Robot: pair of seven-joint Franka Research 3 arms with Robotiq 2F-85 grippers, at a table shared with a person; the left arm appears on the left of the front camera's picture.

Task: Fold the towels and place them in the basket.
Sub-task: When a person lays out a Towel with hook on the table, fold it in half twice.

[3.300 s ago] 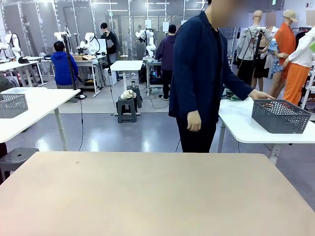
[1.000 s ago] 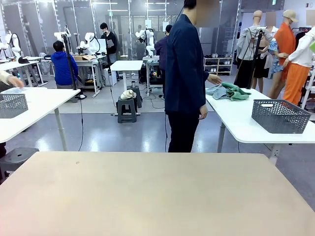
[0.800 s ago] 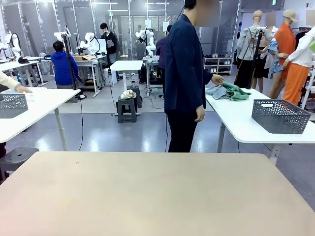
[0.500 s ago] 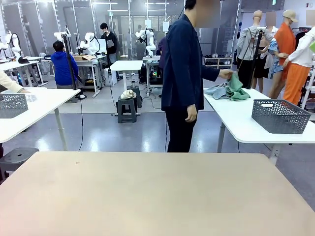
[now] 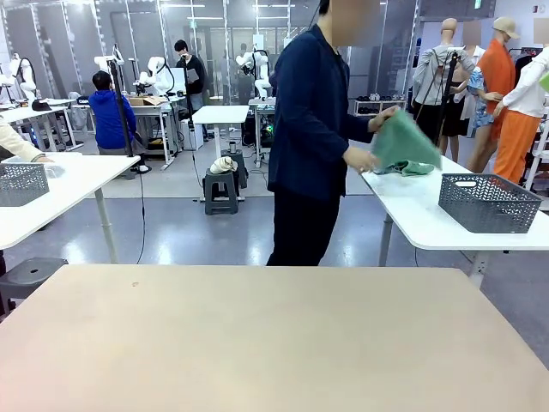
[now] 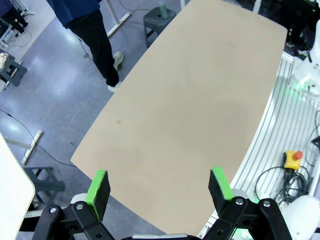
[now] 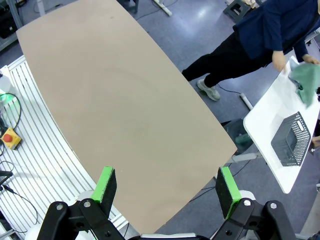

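Note:
A person in a dark jacket stands beyond my table, holding up a light-green towel [image 5: 401, 142] in both hands; another green towel [image 5: 405, 168] lies bunched on the white side table [image 5: 429, 225]. The same held towel [image 7: 306, 82] shows in the right wrist view. The dark grey basket [image 5: 487, 202] sits on that side table, also seen as the basket [image 7: 291, 140] from above. My left gripper [image 6: 159, 192] hangs open high over the tan table [image 6: 190, 100]. My right gripper [image 7: 167, 192] is open above the tan table [image 7: 115, 95], nothing between its fingers.
A second white table [image 5: 51, 193] at the left carries another grey mesh basket [image 5: 21, 183]. A dark stool [image 5: 26, 276] stands beside my table's left corner. Other people and tables fill the room behind.
The person has lifted a green towel off the pile, spreading it in both hands. Neither arm has moved.

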